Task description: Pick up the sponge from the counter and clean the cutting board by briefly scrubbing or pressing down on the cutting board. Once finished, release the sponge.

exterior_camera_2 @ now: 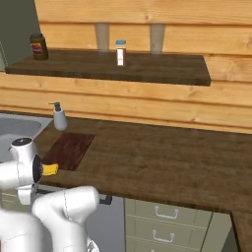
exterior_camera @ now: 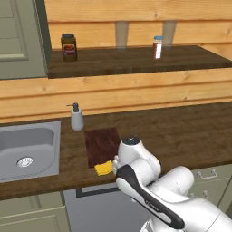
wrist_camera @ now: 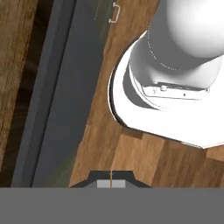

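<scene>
Still lay untouched: sponge [exterior_camera: 103,168] at the near edge of the tabletop [exterior_camera: 181,131], touching the board [exterior_camera: 102,145], easy to reach and scrub with. Arm folded low in front, gripper [wrist_camera: 111,180] pointed down at the floor. Fingers pressed together, holding nothing.

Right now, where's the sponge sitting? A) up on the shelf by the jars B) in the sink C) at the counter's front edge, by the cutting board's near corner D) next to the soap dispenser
C: the sponge lies at the front edge of the counter, at the near corner of the cutting board.
</scene>
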